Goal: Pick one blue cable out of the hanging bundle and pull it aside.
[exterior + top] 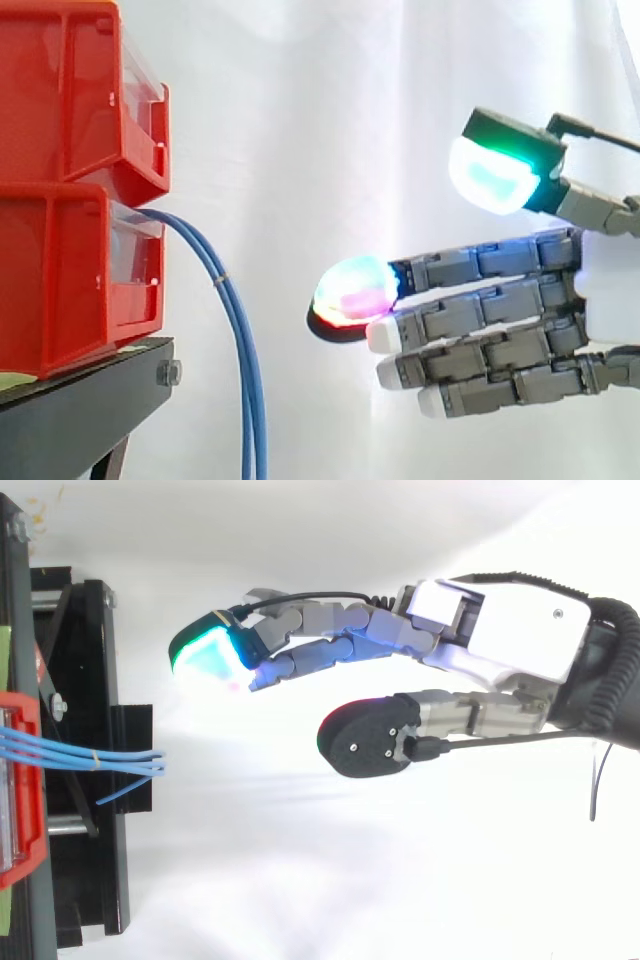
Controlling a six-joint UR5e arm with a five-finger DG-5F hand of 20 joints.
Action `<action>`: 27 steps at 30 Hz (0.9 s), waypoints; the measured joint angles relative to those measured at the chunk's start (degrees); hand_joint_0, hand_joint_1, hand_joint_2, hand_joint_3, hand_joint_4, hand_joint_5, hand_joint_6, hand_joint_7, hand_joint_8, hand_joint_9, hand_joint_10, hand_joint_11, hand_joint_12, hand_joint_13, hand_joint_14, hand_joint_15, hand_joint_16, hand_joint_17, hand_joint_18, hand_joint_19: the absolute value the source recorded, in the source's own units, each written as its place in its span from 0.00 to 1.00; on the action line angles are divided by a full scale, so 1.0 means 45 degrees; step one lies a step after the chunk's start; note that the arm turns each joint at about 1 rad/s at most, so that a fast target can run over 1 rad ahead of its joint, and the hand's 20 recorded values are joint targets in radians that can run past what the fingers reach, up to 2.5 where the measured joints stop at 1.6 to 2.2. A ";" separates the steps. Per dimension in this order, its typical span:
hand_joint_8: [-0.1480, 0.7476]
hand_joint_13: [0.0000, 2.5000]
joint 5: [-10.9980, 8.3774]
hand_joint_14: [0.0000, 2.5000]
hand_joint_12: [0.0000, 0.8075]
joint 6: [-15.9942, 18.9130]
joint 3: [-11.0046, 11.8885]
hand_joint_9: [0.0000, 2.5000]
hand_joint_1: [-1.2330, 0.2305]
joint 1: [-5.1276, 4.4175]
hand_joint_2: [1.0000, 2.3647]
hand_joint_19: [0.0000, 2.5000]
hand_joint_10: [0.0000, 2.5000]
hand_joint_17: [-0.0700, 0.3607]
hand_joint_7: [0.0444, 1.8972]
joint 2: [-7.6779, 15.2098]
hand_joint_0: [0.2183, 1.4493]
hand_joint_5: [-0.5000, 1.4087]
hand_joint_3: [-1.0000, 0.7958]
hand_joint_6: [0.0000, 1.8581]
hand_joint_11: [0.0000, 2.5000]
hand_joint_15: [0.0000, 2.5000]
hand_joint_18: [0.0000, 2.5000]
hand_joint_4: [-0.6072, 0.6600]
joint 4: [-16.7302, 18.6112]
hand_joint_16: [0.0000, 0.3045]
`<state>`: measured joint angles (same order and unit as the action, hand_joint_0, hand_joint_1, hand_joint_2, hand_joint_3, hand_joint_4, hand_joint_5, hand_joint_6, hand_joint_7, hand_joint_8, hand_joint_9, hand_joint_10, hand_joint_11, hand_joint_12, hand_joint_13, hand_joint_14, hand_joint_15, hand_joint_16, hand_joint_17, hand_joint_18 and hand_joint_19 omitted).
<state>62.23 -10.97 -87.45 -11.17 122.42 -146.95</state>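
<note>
Item: blue cable bundle (238,340), thin, light, limp. It is spilling from the lower red bin (70,270) and hanging past the black stand (90,400). Your hand (500,335) is hovering well apart, fingers straight, thumb lifted, holding nothing. Probably slippery: you are best pinching one strand below the small tie (218,283).

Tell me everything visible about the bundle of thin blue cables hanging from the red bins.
The bundle of thin blue cables comes out of the front of the lower red plastic bin, arches outward and hangs slack past the edge of the black stand. A small pale tie binds the strands near the top; from above, one strand splays off. The open hand is apart from them.
</note>
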 measured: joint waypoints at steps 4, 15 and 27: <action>0.39 0.01 -0.0031 0.00 0.40 0.0011 -0.0001 0.12 0.59 -0.0011 0.00 0.06 0.00 0.44 0.36 0.0307 0.22 0.15 0.29 0.27 0.00 0.00 0.00 0.61 0.0068 0.18; 0.40 0.00 -0.0069 0.00 0.41 0.0306 0.0010 0.12 0.58 -0.0016 0.00 0.05 0.00 0.45 0.38 0.1296 0.22 0.16 0.30 0.27 0.00 0.00 0.00 0.63 0.1562 0.18; 0.41 0.00 -0.0596 0.00 0.41 -0.0497 0.0023 0.12 0.58 -0.0255 0.00 0.06 0.00 0.45 0.39 0.1368 0.22 0.16 0.30 0.27 0.01 0.00 0.00 0.64 0.1887 0.18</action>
<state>59.55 -13.21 -87.34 -12.32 128.57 -138.46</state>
